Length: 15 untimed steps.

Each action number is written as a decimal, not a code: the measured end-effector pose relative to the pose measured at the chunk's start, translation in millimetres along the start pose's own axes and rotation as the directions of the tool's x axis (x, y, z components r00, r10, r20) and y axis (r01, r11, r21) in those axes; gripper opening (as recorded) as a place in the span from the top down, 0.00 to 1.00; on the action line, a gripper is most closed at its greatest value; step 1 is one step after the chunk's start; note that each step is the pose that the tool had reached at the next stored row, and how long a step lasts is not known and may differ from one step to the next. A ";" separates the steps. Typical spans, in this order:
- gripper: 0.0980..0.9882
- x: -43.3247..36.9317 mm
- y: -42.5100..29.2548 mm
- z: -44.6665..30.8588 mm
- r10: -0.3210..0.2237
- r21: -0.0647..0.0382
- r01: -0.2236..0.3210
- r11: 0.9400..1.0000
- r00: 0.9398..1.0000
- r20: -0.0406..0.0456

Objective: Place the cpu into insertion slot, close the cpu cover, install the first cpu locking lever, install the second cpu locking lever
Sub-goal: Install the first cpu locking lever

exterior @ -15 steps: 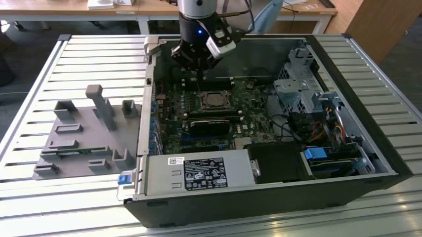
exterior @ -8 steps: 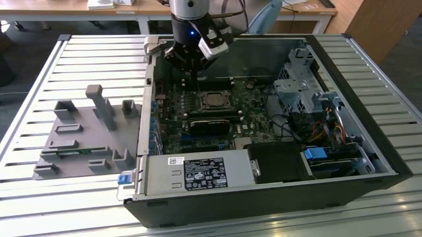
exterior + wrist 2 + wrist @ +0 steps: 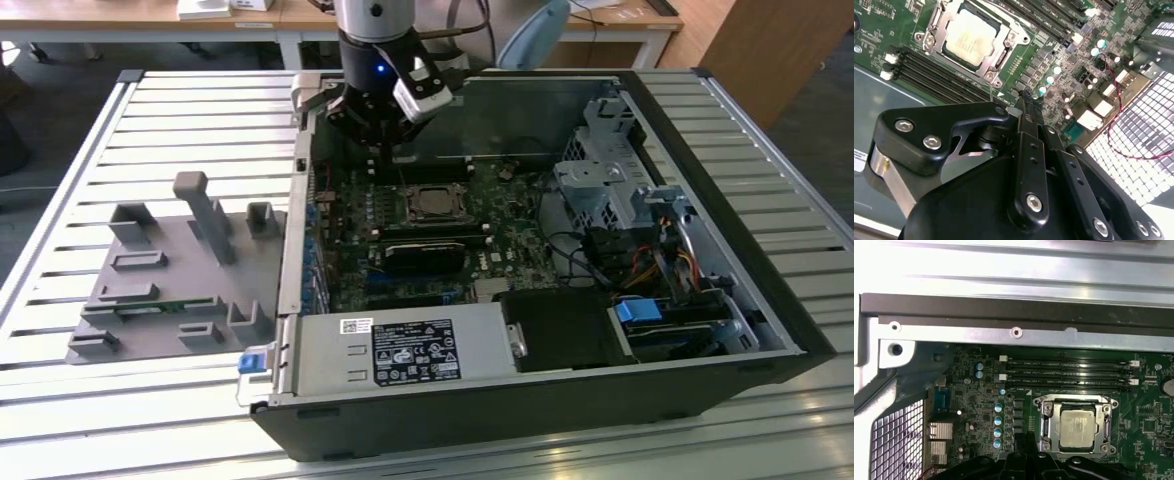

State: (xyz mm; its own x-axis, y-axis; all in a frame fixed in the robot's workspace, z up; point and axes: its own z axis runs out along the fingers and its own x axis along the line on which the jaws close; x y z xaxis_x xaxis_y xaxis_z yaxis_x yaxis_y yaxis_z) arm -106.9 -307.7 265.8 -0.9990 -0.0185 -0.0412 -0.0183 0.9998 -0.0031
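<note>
Exterior view shows my end effector point(image 3: 388, 150) hanging low inside the open computer case point(image 3: 534, 400) on the slatted table point(image 3: 80, 150). It hangs over the green circuit board point(image 3: 514, 235), just on the far side of the socket point(image 3: 430, 188) and slightly toward the exterior view's left. In the second wrist view my fingers look pressed together with nothing between them, so I take it to be closed and empty.

The processor chip point(image 3: 1077, 429) lies in the socket, and the cover frame point(image 3: 1044, 426) looks folded down around it, its window showing the chip's pale top.

As I judge it, the main risk is a drop slightly off line. My closed tips are above a patch crowded with small capacitors and near the memory slots point(image 3: 1069, 372), and a misplaced push could knock one of these. If the chip is not sitting square, any force on the frame could damage the contacts beneath.

I cannot tell whether either locking lever is hooked down. A thin wire point(image 3: 991, 92) rises just beside my tips in the second wrist view and may be a lever end, but I am not sure. My own linkage hides the board right under me, and the first wrist view cuts off the socket's near edge.
</note>
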 end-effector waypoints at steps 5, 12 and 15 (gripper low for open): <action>0.99 0.4 3.9 2.8 0.000 0.000 0.000 1.000 1.000 0.000; 0.99 2.1 9.4 6.0 0.000 0.000 0.000 1.000 1.000 0.000; 0.99 2.1 12.2 7.8 0.008 0.000 -0.008 1.000 1.000 0.000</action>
State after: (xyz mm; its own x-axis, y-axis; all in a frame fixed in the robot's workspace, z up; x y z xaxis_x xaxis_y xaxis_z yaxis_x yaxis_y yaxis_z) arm -108.9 -295.6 257.8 -0.9991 -0.0109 -0.0413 -0.0108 0.9999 -0.0030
